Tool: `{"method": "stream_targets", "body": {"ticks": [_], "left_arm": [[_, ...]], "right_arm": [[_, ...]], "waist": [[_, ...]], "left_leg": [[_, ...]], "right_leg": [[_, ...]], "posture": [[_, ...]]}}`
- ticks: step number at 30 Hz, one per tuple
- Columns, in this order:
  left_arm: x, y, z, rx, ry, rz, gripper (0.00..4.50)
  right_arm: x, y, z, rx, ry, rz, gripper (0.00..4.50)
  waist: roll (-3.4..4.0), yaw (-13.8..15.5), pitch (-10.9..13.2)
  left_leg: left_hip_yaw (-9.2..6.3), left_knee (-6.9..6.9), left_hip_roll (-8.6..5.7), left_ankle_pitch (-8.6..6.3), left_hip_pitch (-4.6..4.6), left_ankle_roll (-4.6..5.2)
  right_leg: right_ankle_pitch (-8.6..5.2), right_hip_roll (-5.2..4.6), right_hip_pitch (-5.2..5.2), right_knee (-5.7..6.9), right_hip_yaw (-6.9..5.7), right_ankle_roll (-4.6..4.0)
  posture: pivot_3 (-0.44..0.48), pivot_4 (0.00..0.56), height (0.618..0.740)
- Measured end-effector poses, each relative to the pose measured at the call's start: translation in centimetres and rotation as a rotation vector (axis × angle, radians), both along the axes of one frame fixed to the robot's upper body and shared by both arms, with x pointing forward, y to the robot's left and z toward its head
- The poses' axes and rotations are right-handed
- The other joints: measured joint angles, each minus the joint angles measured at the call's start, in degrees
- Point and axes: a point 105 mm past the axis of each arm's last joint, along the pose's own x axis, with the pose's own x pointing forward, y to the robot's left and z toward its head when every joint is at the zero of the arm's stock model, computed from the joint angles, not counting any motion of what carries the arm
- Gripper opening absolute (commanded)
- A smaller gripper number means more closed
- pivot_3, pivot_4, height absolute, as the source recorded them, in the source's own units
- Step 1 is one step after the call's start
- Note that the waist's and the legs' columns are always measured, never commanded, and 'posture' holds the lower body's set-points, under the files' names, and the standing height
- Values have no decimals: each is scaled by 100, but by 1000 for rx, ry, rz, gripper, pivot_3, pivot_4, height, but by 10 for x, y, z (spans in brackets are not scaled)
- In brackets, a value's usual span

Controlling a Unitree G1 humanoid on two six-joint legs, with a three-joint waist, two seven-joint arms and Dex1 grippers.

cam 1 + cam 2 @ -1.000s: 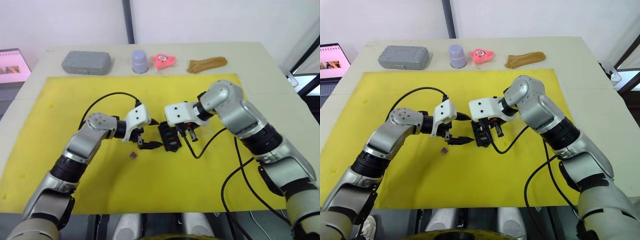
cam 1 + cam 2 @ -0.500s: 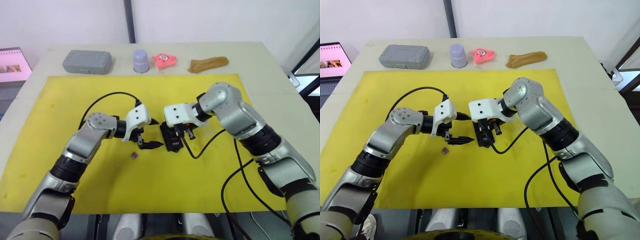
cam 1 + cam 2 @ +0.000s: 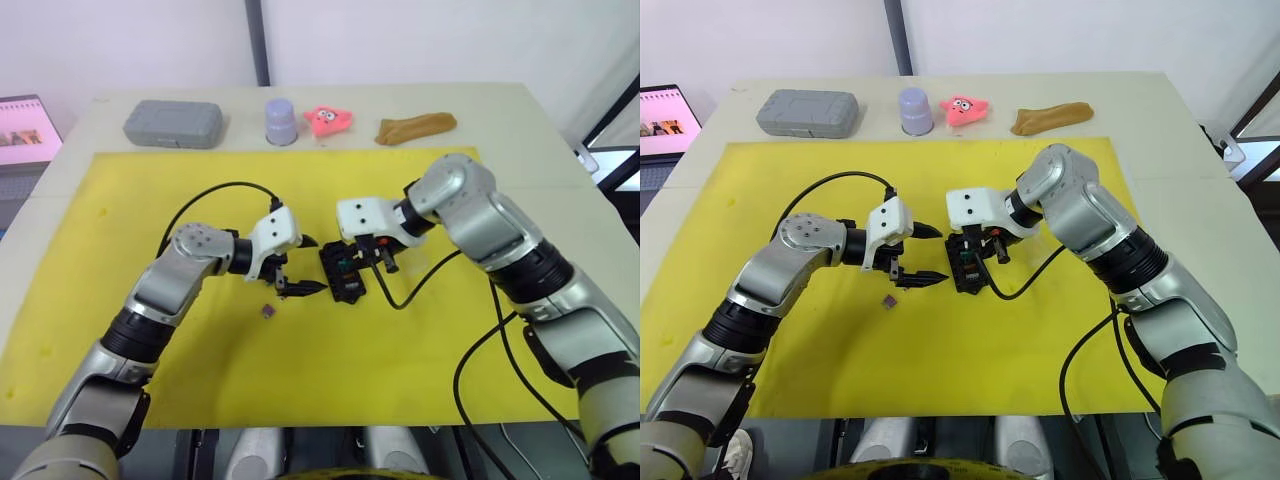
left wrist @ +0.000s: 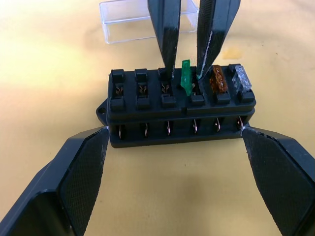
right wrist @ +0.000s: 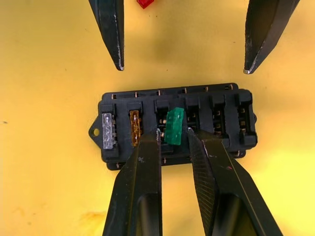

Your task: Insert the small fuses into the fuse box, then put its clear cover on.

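The black fuse box [image 4: 179,105] lies mid-mat on the yellow mat [image 3: 130,210]. A clear fuse [image 4: 241,78] and an amber fuse [image 4: 218,81] sit in the two slots at one end. A green fuse [image 5: 174,126] stands tilted in the slot beside the amber one. My right gripper [image 3: 374,262] hangs over the box, open a little, its fingertips [image 4: 170,73] either side of the green fuse with small gaps. My left gripper [image 3: 312,265] is wide open beside the box, its tips flanking the box's two ends. A purplish-red fuse [image 3: 267,312] lies loose on the mat. The clear cover [image 4: 128,19] lies just beyond the box.
Along the table's far edge stand a grey case [image 3: 173,123], a lavender cup [image 3: 280,120], a pink toy [image 3: 327,120] and a brown cloth-like item [image 3: 415,126]. A laptop [image 3: 25,130] sits off the left edge. Black cables loop from both wrists over the mat.
My right gripper has drawn slightly to the right and off the box, leaving more of the box uncovered. The left gripper and the loose fuse have not moved.
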Motion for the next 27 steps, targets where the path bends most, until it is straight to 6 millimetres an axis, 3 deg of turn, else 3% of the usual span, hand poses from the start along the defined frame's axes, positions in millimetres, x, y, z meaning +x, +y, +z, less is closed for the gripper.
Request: {"method": "stream_targets", "body": {"ticks": [23, 27], "left_arm": [[1, 0, 0, 0, -2, 1, 4500], [1, 0, 0, 0, -2, 2, 4500]], "right_arm": [[5, -5, 1, 32, 102, -109, 940], [4, -4, 1, 34, 109, -105, 28]], "waist": [[0, 5, 0], [0, 5, 0]], "left_leg": [[0, 0, 0, 0, -2, 0], [0, 0, 0, 0, -2, 0]], "right_leg": [[0, -1, -1, 0, 0, 0], [0, -1, -1, 0, 0, 0]], "posture": [[0, 150, 740], [0, 150, 740]]}}
